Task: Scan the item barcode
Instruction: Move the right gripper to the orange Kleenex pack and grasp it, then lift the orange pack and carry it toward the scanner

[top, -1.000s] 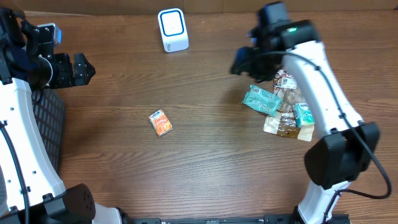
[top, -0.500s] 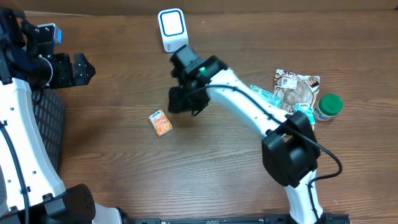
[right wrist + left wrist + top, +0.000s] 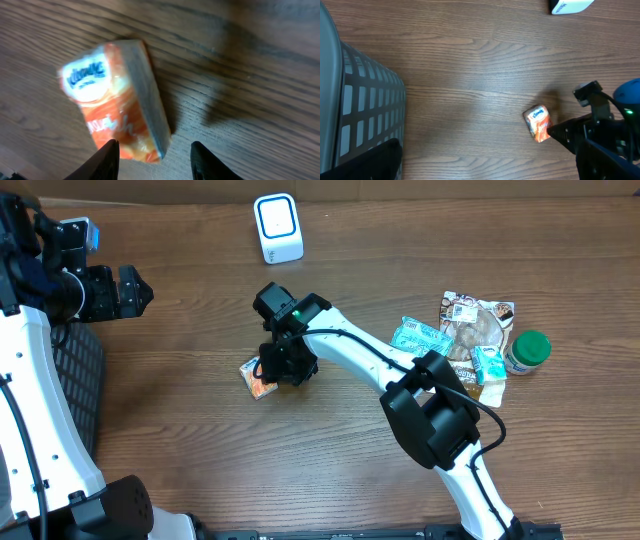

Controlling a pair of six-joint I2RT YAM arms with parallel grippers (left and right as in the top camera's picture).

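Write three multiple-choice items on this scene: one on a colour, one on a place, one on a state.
1. The pack is mostly: A. blue B. orange C. green
2. The scanner stands: A. near the table's far edge B. at its near edge C. on the pack
3. The right fingers are: A. shut on the scanner B. holding the pack in the air C. apart, astride the pack's end

Answers:
1. B, the wrapper is orange with a small white label.
2. A, it sits at the top of the overhead view, beyond the pack.
3. C, the right wrist view shows one finger on each side of the pack, which lies on the wood.
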